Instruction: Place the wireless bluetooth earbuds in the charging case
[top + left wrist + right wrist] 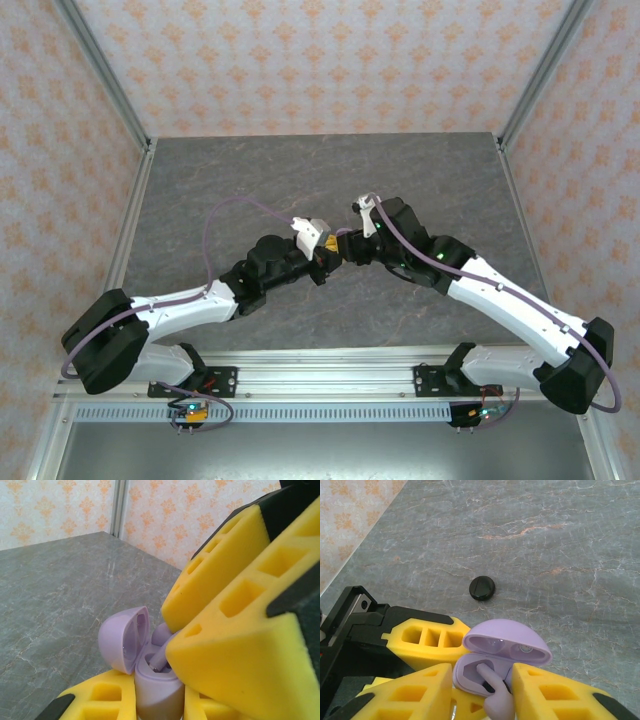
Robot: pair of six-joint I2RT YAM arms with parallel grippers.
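My left gripper (152, 700) is shut on the body of a pale lavender charging case (157, 690), held upright with its lid (120, 640) swung open. A lavender earbud (495, 690) leans with its stem down in one socket of the case (470, 672). My right gripper (480, 680) hovers right over the case, its yellow fingers (555, 695) standing apart on either side of the earbud, with a clear gap on the left side. In the top view both grippers (335, 255) meet at the middle of the table.
A round black case (482, 588), shut, lies flat on the grey marbled table (560, 540) a little beyond the lavender one. Patterned walls and a metal post (119, 507) close off the table's far sides.
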